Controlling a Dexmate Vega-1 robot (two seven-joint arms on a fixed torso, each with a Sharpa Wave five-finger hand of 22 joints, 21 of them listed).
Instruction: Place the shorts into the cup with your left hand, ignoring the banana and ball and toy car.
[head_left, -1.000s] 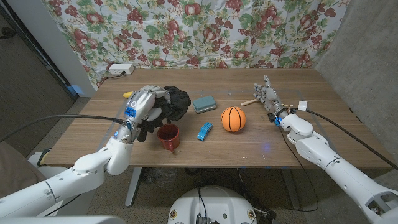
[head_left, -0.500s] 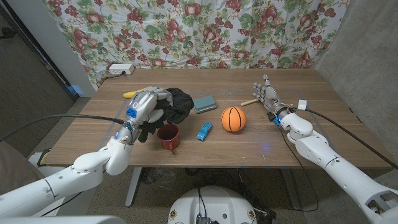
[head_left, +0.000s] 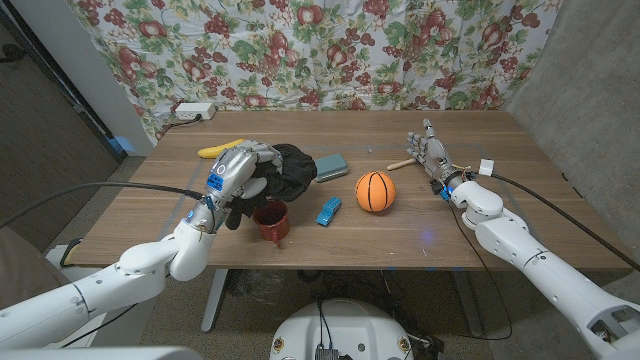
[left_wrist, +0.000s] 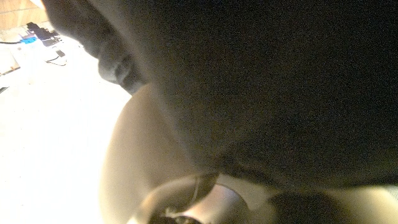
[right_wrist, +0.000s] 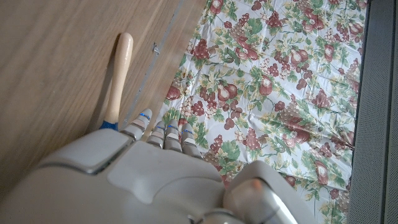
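- Left hand (head_left: 232, 172) has a grip on the shorts (head_left: 290, 168), a dark bunched-up wad held up off the counter (head_left: 400, 225), above and a bit behind the cup (head_left: 271, 219).
- Cup is red, upright, near the front edge, mouth open. Some dark cloth hangs down just behind its rim; can't tell if it's actually touching.
- From the left wrist view it's mostly dark fabric right up against the lens, with part of the hand itself (left_wrist: 186, 202) peeking out past it, pretty washed out.
- Banana (head_left: 213, 151) is on the counter behind the left hand, only partly visible.
- Toy car (head_left: 329, 210), blue, sits on the counter just to the robot's right of the cup, not touching it.
- Ball (head_left: 375, 191) is an orange basketball, on the right of the car, with a gap between them.
- There's a grey-blue flat block (head_left: 329, 166) (sponge maybe) right beside the shorts, behind the car.
- Right hand (head_left: 430, 155) is way over on the other side of the counter, holding nothing, fingers straight and close together, pointing toward the back.
- A small wooden stick (head_left: 402, 164) lies just beside the right hand; the right wrist view shows its pale handle (right_wrist: 119, 68) past the fingertips (right_wrist: 163, 134), and the hand isn't gripping it.
- Fruit-print cloth (head_left: 300, 50) hangs behind the counter, and a white power strip (head_left: 194, 111) sits at the back left corner.
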